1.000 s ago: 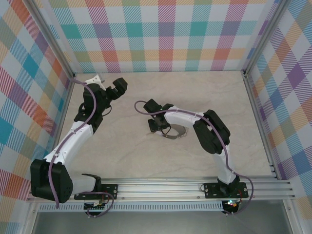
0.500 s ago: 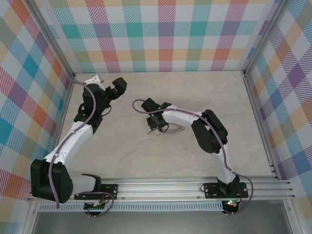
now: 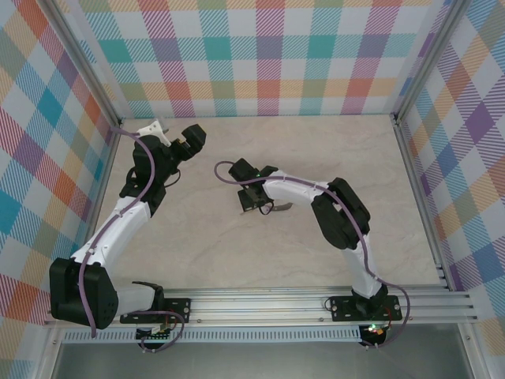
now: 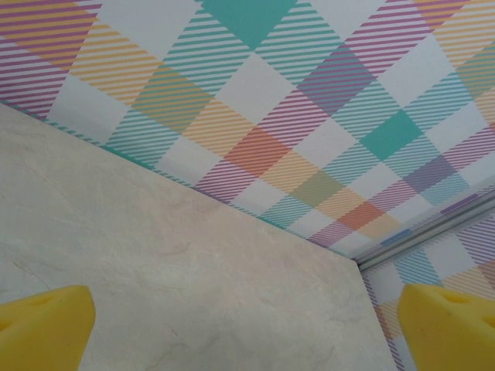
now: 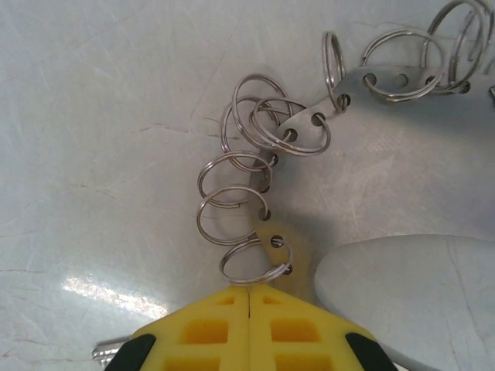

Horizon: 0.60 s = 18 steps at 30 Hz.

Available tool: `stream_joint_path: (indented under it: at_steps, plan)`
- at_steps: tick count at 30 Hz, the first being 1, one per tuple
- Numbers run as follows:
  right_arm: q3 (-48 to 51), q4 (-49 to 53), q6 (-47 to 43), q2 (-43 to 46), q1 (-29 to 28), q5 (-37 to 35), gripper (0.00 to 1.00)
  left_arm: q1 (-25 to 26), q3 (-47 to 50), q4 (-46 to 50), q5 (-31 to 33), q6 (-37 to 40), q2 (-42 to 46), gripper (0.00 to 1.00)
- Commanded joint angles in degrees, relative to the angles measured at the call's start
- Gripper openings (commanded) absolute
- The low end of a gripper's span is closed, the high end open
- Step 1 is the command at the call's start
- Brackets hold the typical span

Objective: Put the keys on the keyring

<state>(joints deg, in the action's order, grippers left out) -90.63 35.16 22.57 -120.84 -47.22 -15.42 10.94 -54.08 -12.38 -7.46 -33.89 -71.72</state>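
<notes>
The right claw (image 5: 249, 311) is holding its yellow tips flat together, no gap showing, down low over the pale table (image 3: 197, 253) near its middle. A small pale tab (image 5: 272, 232) with a hole is running in under those tips, though I cannot tell whether it is being pinched or whether it is the key. The keyring (image 5: 305, 127) is trailing away from the tab, lying on the table as one broad metal plate edged with wire rings that is curving up and off to the right. A blurred grey rounded shape (image 5: 402, 294) is sitting just right of the fingers. The left claw (image 4: 247, 328) is hanging well apart near the far left corner, spread wide, facing the checked wall (image 4: 309, 116)
</notes>
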Motion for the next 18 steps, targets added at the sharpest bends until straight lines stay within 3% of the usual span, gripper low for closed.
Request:
stream_joint_path:
  at_steps: [1, 8, 18]
  plan:
    - [0.7, 0.2, -1.2, 5.6, 0.5, -0.2, 0.0, -0.9, 0.5, -1.9, -1.1, -0.7, -0.1, 1.0]
    - [3.2, -2.3, -0.6, 10.1, 2.2, 2.5, 0.0, -0.9, 0.2, -1.7, -2.0, -0.9, -0.5, 1.0]
    - [10.4, -10.3, 2.4, 18.4, 8.7, 15.3, 0.0, -0.9, -0.1, -1.9, -8.3, -1.8, -2.7, 1.0]
